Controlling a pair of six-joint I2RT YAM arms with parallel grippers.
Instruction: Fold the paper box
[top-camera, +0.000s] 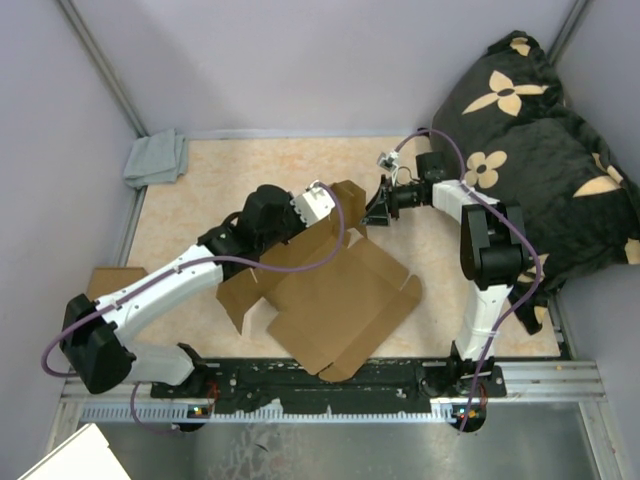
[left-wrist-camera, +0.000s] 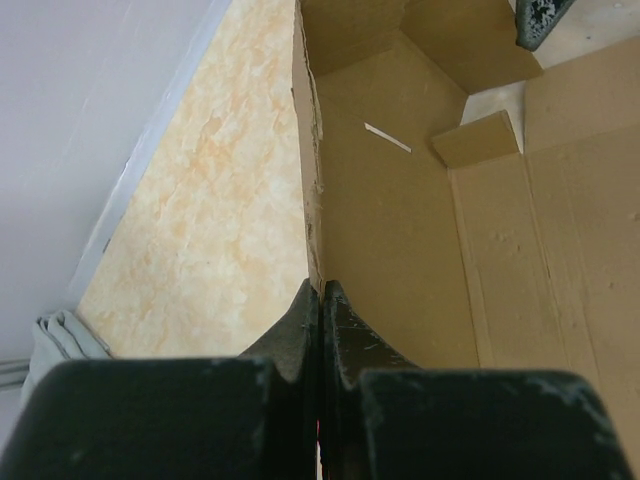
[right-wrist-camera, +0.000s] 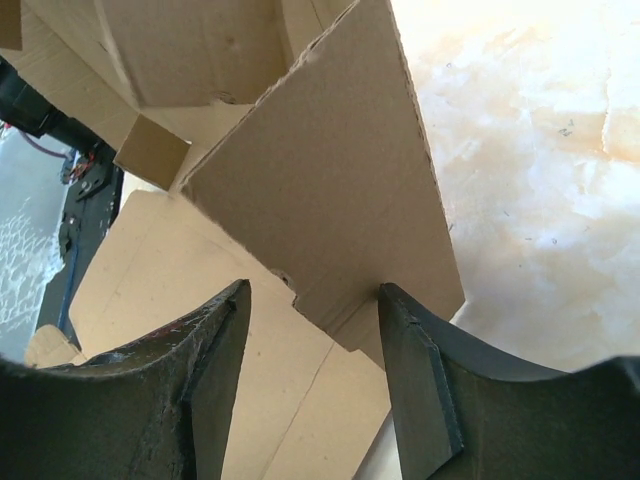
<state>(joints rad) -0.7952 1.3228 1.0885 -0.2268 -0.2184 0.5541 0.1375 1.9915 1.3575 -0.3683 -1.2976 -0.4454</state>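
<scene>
The paper box lies partly unfolded in the middle of the table, with its far wall and flaps raised. My left gripper is shut on the top edge of a raised wall; in the left wrist view the fingertips pinch the cardboard edge, with the box's inside to the right. My right gripper stands open at the box's far right corner. In the right wrist view a raised flap stands just ahead of the open right gripper, its lower corner touching the right finger.
A grey folded cloth lies at the back left corner. A black cushion with a tan flower print fills the right side. A small cardboard scrap lies at the left edge. Walls close in on three sides.
</scene>
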